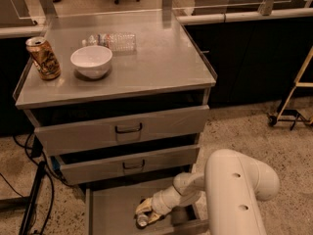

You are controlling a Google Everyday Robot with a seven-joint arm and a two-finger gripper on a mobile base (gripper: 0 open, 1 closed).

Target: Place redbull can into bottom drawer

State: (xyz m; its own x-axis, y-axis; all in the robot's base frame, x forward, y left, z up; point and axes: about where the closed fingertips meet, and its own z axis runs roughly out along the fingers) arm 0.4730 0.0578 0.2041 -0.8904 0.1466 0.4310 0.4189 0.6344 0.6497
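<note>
The bottom drawer point(110, 214) is pulled open at the foot of the grey cabinet. My gripper point(145, 213) reaches down into it from the right, low over the drawer floor. It is shut on the redbull can point(142, 221), whose shiny silver end shows just below the yellowish fingers point(145, 207). The rest of the can is hidden by the gripper. My white arm point(234, 190) fills the lower right.
On the cabinet top point(161, 62) stand a gold-brown can point(43, 58), a white bowl point(91, 61) and a clear plastic bottle point(115, 40) lying down. The two upper drawers point(128, 129) are slightly ajar. Cables point(29, 199) hang at the left. A cart frame point(293, 106) stands at the right.
</note>
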